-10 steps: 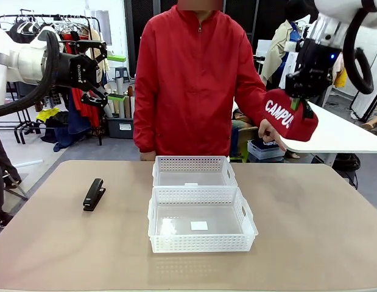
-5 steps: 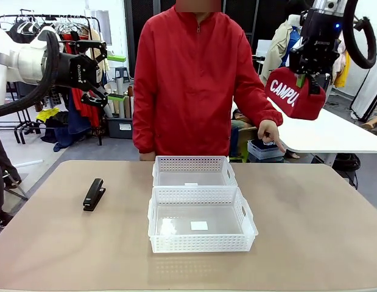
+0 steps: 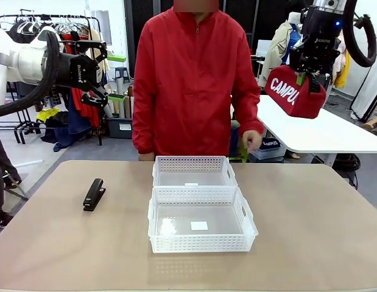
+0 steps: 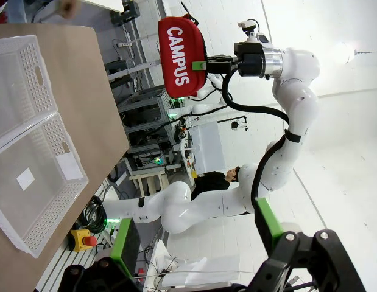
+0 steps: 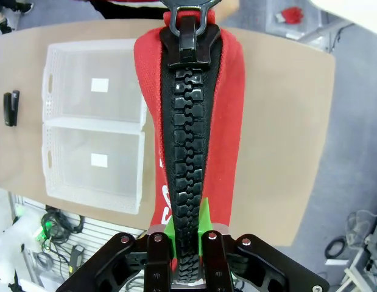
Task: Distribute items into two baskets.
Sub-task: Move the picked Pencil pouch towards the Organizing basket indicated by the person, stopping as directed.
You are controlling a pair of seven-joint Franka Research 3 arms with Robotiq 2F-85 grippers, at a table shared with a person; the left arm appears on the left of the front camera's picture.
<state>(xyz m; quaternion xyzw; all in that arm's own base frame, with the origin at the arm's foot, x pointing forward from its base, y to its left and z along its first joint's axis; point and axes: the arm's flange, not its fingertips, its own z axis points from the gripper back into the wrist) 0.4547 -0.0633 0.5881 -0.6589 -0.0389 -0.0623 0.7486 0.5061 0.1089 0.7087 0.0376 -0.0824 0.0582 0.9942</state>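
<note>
My right gripper (image 3: 307, 78) is shut on the top edge of the red CAMPUS zip pouch (image 3: 293, 95), which hangs high above the table's far right corner. In the right wrist view the pouch (image 5: 228, 109) hangs from my right gripper (image 5: 185, 230) along its black zipper. The black stapler (image 3: 94, 194) lies on the table at the left. Two white lattice baskets sit in the middle: one (image 3: 191, 162) is farther, the other nearer, and both hold nothing. My left gripper (image 3: 95, 64) is open, raised off the table's left side.
A person in a red jacket stands at the far edge, one hand (image 3: 251, 139) hanging near the far basket's right corner. From the left wrist view I see the pouch (image 4: 179, 55), both baskets (image 4: 31, 61) (image 4: 54, 207) and my open left gripper (image 4: 197, 237).
My right arm has lifted the pouch higher, away from the person's hand. That hand has let go and dropped back toward the body. The left arm has not moved.
</note>
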